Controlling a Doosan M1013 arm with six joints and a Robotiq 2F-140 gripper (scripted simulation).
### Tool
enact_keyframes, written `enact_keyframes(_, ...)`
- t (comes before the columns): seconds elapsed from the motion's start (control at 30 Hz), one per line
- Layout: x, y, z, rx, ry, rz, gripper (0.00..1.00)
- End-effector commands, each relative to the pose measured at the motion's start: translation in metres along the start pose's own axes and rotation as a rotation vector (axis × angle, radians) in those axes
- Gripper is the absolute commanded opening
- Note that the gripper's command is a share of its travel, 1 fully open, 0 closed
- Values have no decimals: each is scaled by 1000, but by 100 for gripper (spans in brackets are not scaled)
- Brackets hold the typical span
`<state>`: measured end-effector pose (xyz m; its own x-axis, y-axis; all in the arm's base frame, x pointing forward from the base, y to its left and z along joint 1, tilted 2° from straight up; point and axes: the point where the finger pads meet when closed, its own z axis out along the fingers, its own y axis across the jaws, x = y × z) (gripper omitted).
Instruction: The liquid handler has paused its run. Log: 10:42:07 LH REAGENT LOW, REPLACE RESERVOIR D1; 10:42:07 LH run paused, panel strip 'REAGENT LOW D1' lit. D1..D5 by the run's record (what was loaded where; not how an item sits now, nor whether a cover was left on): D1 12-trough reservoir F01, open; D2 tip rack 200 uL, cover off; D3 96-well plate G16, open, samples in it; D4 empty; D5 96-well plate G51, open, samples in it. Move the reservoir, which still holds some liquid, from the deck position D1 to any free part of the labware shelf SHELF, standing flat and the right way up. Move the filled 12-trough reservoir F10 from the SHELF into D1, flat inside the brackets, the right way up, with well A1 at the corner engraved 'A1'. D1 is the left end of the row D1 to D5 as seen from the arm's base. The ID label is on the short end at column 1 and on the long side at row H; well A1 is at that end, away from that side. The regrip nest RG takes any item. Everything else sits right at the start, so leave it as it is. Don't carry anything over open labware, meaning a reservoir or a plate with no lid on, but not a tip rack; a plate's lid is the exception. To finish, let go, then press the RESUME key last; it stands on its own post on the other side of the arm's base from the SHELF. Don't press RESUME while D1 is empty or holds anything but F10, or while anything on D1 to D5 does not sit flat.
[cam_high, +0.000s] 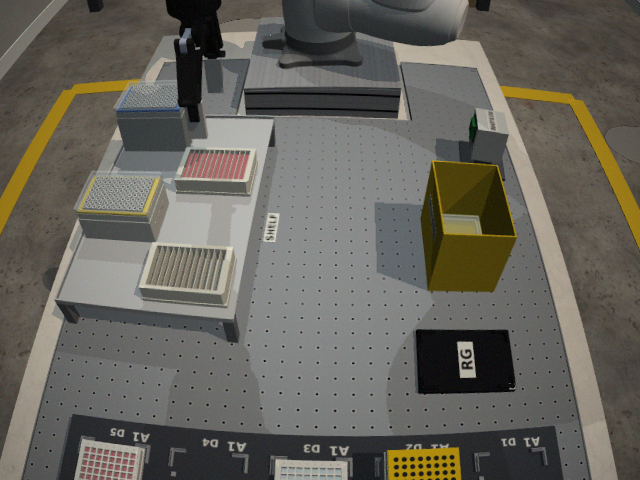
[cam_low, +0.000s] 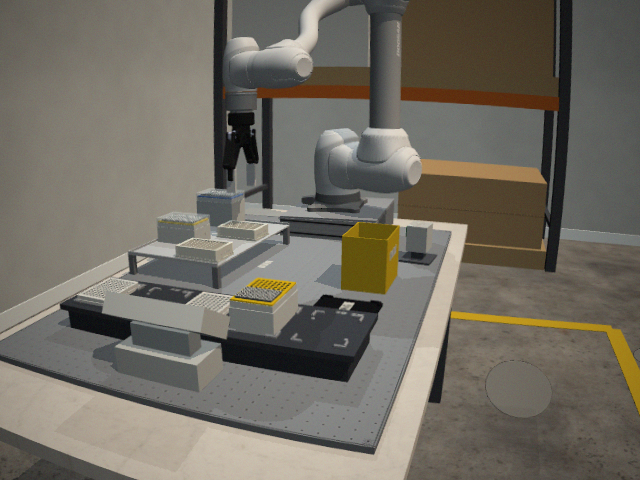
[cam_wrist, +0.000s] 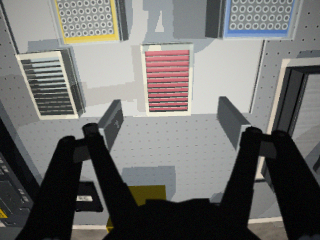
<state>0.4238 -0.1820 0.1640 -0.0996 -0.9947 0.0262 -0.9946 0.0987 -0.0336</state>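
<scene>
A reservoir with red-filled troughs (cam_high: 216, 170) stands flat on the SHELF (cam_high: 155, 227), near its back. It also shows in the wrist view (cam_wrist: 168, 80). A pale reservoir with dark troughs (cam_high: 187, 273) stands flat near the shelf's front and shows in the wrist view (cam_wrist: 50, 85). I cannot read their labels. The D1 brackets (cam_high: 509, 454) hold nothing, which also shows in the exterior view (cam_low: 323, 322). My gripper (cam_high: 199, 87) hangs high over the shelf's back end, beside the blue tip rack (cam_high: 149, 116). Its fingers are open and empty.
A yellow-rimmed tip rack (cam_high: 121, 204) stands on the shelf's left. A yellow bin (cam_high: 467, 227), the RESUME post (cam_high: 488, 136) and the black RG nest (cam_high: 464, 360) are on the right. On the deck: a tip rack (cam_high: 422, 463) and two plates (cam_high: 310, 469) (cam_high: 108, 459).
</scene>
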Motion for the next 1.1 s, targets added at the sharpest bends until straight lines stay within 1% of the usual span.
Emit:
enact_keyframes(0.0, 0, 0, 6, 0, 0, 0, 77)
enact_keyframes(1.07, 0, 0, 53, 0, 0, 0, 77)
